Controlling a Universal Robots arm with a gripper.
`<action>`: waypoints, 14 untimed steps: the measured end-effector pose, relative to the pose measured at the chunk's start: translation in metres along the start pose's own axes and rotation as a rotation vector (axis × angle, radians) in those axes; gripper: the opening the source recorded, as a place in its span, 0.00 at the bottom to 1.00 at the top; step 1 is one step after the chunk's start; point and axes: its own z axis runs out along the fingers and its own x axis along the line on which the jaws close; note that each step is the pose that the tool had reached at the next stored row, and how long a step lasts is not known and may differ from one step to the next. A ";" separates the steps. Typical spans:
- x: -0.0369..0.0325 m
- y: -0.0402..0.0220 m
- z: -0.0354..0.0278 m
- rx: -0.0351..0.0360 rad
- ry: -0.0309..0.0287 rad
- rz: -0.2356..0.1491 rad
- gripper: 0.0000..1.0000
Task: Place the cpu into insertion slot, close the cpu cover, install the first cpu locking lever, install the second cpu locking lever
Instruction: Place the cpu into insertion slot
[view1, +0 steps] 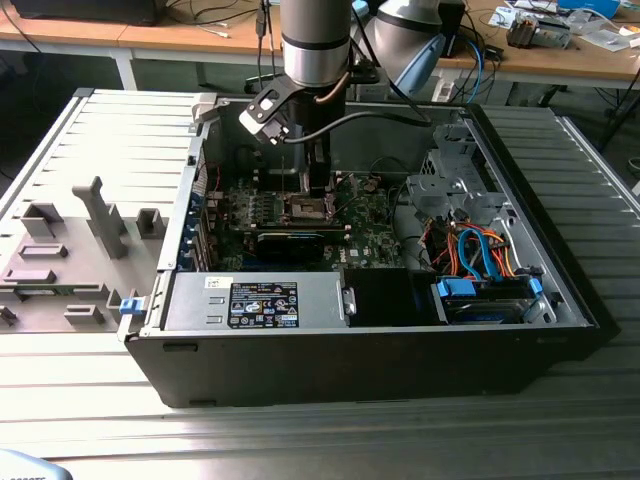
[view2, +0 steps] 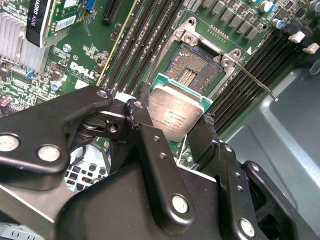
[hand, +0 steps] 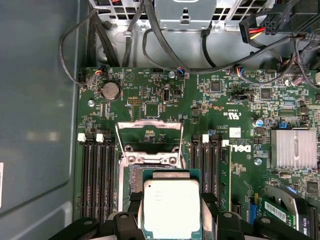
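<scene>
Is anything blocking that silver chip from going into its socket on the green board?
Nothing visible does. The hand holds the chip close to the open socket, whose metal cover is flipped back.

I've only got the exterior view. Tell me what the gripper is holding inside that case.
Observer: In both wrist views the gripper is shut on the cpu, with the chip's silver top facing the cameras.
Operator: Report the insertion slot.
Observer: In the second wrist view the insertion slot is empty and uncovered. The cpu overlaps one edge of it, tilted and not seated.
Operator: Check the cpu cover.
Observer: In the first wrist view the cpu cover stands open, off the slot.
</scene>
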 end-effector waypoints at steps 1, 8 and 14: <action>0.0000 0.0000 0.0001 0.0000 0.0000 0.000 0.55; 0.0000 -0.0001 0.0014 0.0001 -0.0001 0.000 0.55; 0.0000 -0.0008 0.0020 0.0000 0.0000 0.000 0.55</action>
